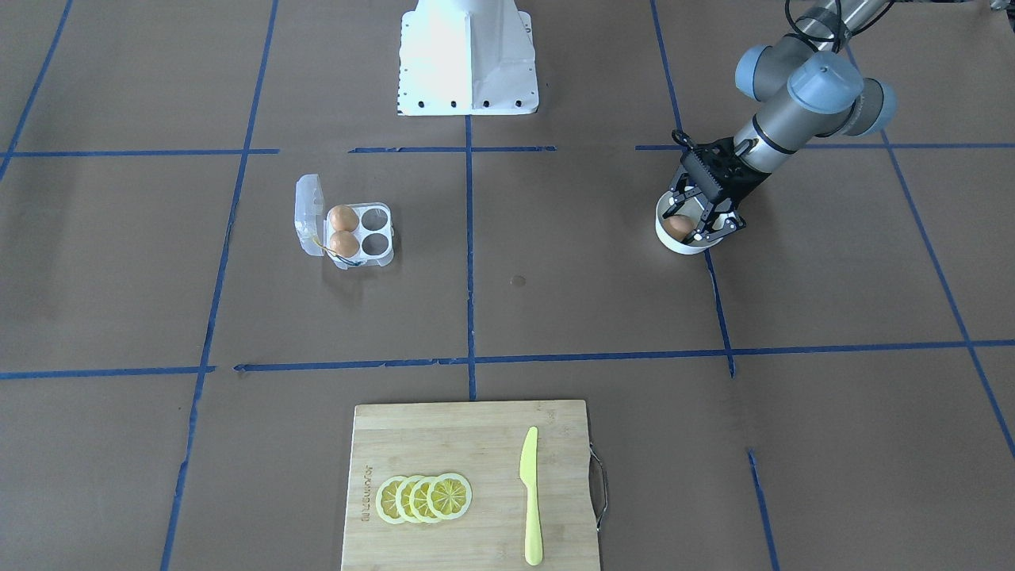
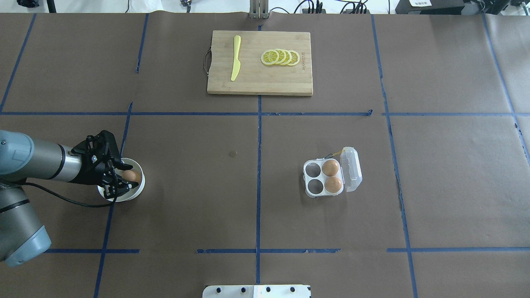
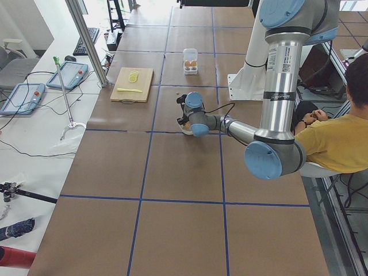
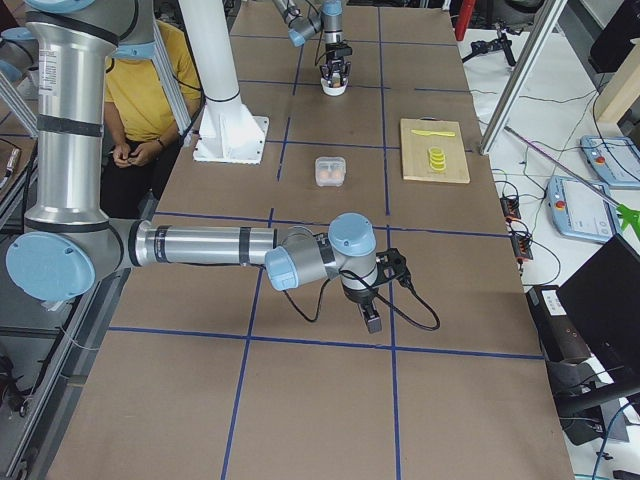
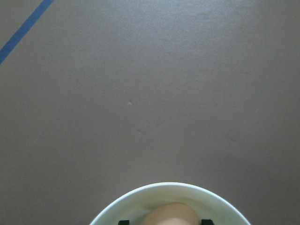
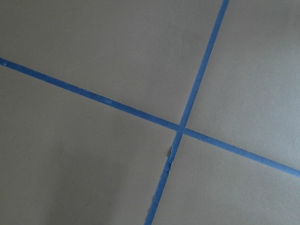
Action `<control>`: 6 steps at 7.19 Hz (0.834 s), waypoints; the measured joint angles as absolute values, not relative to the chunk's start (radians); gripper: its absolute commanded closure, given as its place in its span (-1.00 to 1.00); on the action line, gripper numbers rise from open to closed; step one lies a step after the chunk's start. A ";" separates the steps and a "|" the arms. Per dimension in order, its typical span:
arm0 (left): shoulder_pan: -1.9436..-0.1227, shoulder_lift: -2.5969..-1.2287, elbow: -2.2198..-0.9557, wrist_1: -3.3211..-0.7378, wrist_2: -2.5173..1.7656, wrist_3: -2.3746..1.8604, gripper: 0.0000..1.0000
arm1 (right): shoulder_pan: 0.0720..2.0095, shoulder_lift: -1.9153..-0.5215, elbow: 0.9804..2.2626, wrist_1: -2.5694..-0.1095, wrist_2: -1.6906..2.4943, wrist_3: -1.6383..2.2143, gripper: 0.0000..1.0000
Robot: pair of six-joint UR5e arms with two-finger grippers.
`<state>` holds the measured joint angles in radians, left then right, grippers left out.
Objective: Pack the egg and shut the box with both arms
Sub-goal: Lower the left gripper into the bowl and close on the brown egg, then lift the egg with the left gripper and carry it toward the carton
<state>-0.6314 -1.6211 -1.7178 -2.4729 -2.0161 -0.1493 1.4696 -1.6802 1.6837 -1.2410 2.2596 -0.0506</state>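
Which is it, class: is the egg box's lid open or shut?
Open. The clear lid is swung back beside the box, leaving all four cells uncovered: two hold eggs, two are empty.

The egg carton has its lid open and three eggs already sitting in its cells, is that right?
Not quite. The egg carton does have its lid open, but only two eggs sit in its cells; the other two cells are empty. The overhead exterior view shows this. The third egg lies in the white bowl.
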 measured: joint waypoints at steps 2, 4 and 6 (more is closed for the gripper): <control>-0.641 -1.609 -1.741 -2.475 -2.043 -0.148 0.45 | 1.470 -1.682 1.684 -1.241 2.260 -0.051 -1.00; -0.659 -1.586 -1.798 -2.487 -2.082 -0.150 0.45 | 1.470 -1.683 1.685 -1.241 2.260 -0.050 -1.00; -0.677 -1.630 -1.815 -2.546 -2.084 -0.221 0.46 | 1.470 -1.683 1.685 -1.241 2.260 -0.050 -1.00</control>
<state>-0.6774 -1.6298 -1.8148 -2.5459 -2.0842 -0.2207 1.4699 -1.6827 1.6853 -1.2410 2.2596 -0.0501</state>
